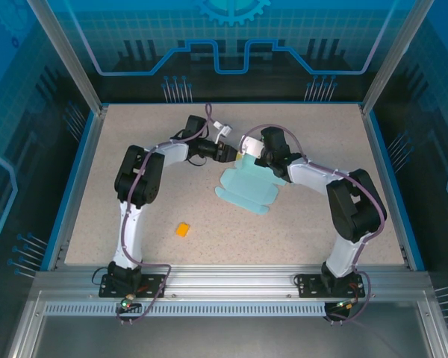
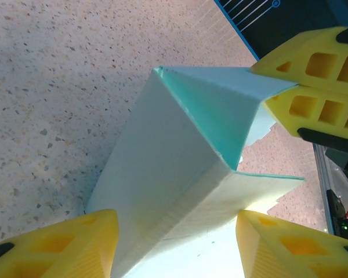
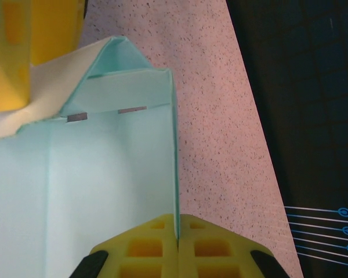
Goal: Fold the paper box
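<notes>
While right pincer (image 3: 177, 227) clamps paper box (image 1: 246, 186), left pincer (image 2: 174, 223) straddles it, grip unclear, raised end far.

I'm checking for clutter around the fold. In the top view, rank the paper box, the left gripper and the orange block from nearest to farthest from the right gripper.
1. paper box: pinched in the right gripper, so touching it.
2. left gripper: just to its left, at the same box.
3. orange block: farthest, lying off to the near left.
</notes>
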